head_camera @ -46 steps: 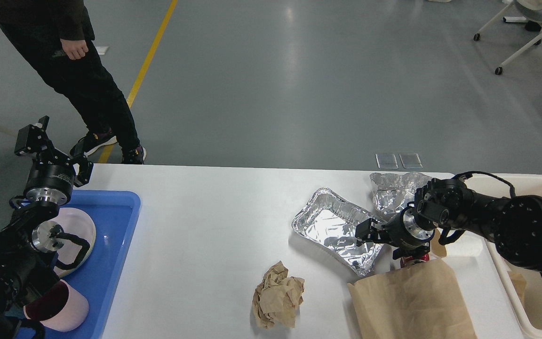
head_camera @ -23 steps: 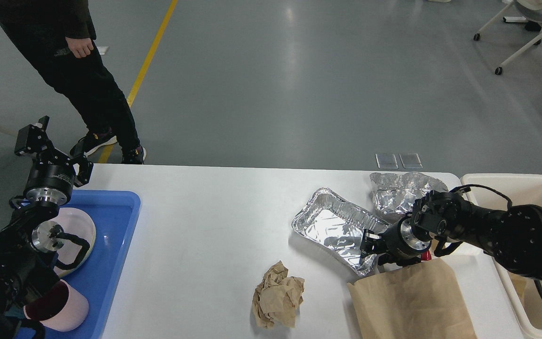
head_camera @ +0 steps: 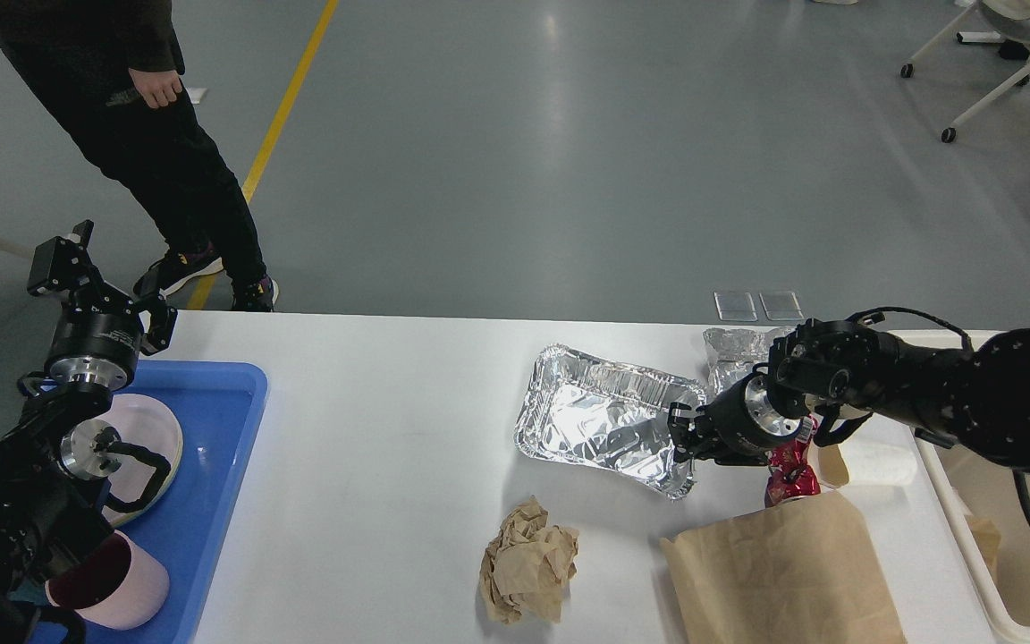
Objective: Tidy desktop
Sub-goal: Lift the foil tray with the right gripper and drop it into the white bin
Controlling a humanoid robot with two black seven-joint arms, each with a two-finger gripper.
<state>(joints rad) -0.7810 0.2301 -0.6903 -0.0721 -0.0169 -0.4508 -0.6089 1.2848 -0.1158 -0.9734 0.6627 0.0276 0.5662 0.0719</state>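
The white desktop (head_camera: 390,429) fills the lower view. My right gripper (head_camera: 681,438) is shut on the right rim of a foil tray (head_camera: 595,425) and holds it tilted, its near edge by the table. Crumpled foil (head_camera: 734,358) lies behind the gripper. A crushed red can (head_camera: 790,470) sits under my right wrist. A brown paper bag (head_camera: 783,572) lies flat at the front right. A crumpled brown paper ball (head_camera: 528,559) lies at the front middle. My left gripper (head_camera: 102,284) is open and empty, raised over the table's far left corner.
A blue tray (head_camera: 211,465) at the left holds a pink plate (head_camera: 157,429) and a pink cup (head_camera: 126,581). A cream bin (head_camera: 971,555) stands off the right edge. A person (head_camera: 148,134) stands beyond the far left corner.
My right gripper dipped to the foil tray's right rim, closed on it, then rose and moved left, lifting and turning the tray. The red can came into fuller view. The left arm has not moved.
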